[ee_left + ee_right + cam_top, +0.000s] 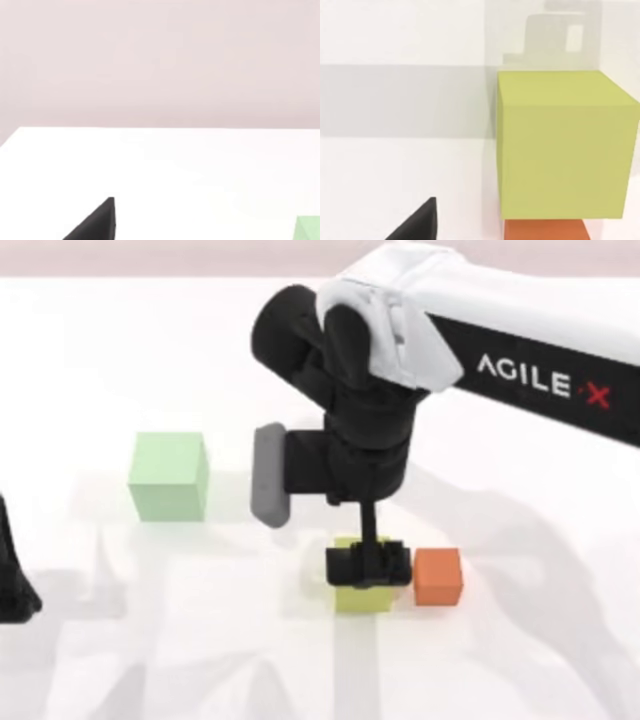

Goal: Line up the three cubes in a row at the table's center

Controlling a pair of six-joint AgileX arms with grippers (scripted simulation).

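The yellow-green cube [362, 590] sits on the white table [520, 660] near the middle, with the small orange cube [438, 575] close on its right, a narrow gap between them. My right gripper [368, 566] hangs directly over the yellow-green cube, open. In the right wrist view one dark fingertip [422, 224] stands clear of the yellow-green cube [565, 145], and the orange cube [545, 231] shows just below it. The large pale green cube [168, 475] rests apart at the left. My left arm [12, 585] is parked at the left edge. One corner of the pale green cube [309, 229] shows in the left wrist view.
The right arm's black wrist and grey camera block [270, 475] reach over the table's middle from the upper right. The table's far edge [160, 128] runs across the left wrist view.
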